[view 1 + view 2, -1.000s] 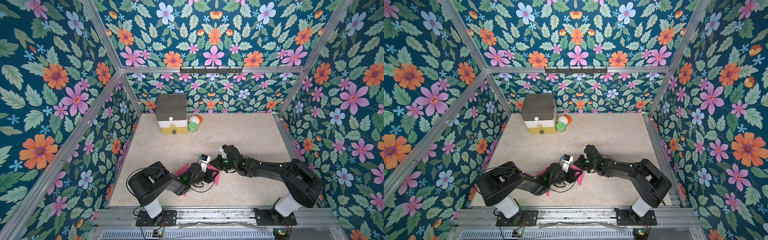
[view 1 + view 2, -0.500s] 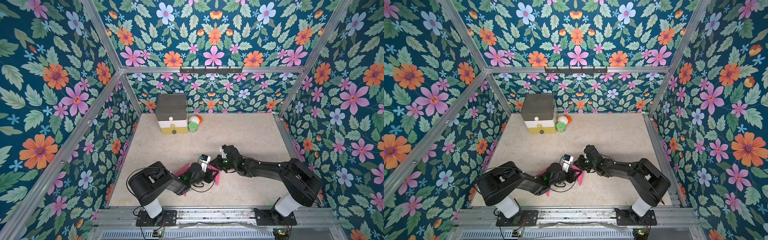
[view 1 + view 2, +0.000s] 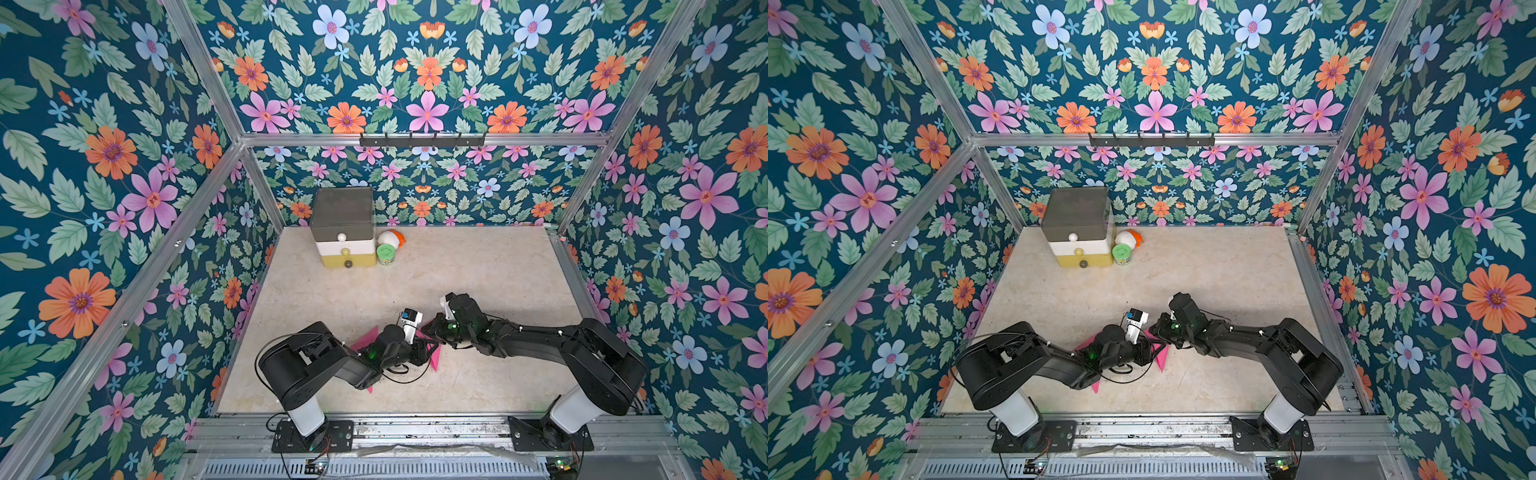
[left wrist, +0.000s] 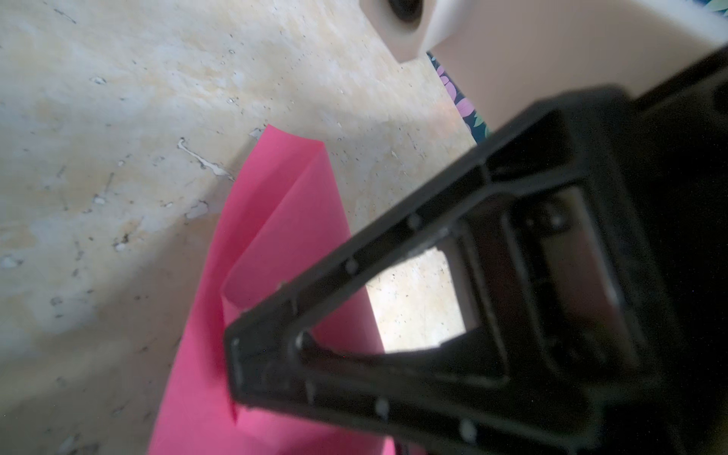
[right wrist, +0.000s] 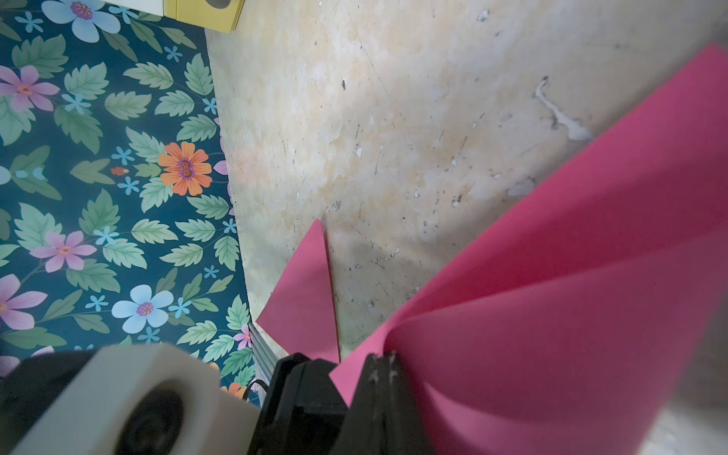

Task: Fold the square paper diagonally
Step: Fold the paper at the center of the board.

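On the table [image 3: 478, 270], my right gripper [image 3: 431, 331] pinches the paper [image 3: 365, 338] by a lifted corner, fold lying toward the left gripper [image 3: 422, 352] (its grip unclear).

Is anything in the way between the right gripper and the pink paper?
No, nothing that shows. The right gripper is shut right on a corner of the pink paper, so nothing sits between them.

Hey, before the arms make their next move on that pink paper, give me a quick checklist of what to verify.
1. Right gripper shut on pink paper: ok.
2. Left gripper pinning the paper: cannot tell.
3. Fold pressed flat: not ok, sheet arches up.
4. Corners matched: cannot tell.
5. Drawer box and green jar apart from paper: ok.
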Controlling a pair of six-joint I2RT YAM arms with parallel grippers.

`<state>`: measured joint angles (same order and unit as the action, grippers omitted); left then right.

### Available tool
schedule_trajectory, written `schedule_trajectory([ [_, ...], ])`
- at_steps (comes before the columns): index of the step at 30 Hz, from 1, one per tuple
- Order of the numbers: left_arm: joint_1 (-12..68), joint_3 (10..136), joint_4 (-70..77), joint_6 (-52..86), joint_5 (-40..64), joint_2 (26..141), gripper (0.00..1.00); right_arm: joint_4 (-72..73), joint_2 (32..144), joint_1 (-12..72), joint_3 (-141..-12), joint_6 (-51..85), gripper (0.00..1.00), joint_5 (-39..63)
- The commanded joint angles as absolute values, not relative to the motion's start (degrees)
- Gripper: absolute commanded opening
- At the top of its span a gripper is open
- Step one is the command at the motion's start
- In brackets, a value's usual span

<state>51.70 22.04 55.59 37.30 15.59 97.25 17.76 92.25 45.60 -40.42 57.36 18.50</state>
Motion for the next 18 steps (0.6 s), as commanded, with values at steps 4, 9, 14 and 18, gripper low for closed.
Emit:
schedule_trajectory([
  [4,51.68,22.33,55.56,36.96,16.44,97.38,0.42,17.61,93.07,45.7,-41.15,56.34,0.0,17.71],
  [9,51.68,22.59,55.48,37.0,16.7,97.71,0.3,17.48,93.06,45.88,-41.3,56.25,0.0,17.73],
  [14,51.68,23.09,54.6,36.92,16.91,97.74,0.08,16.25,91.66,45.88,-41.51,55.99,0.03,16.9],
  [18,51.68,23.37,53.51,36.83,17.29,96.92,0.0,13.32,89.27,45.71,-42.03,55.26,0.15,14.73],
])
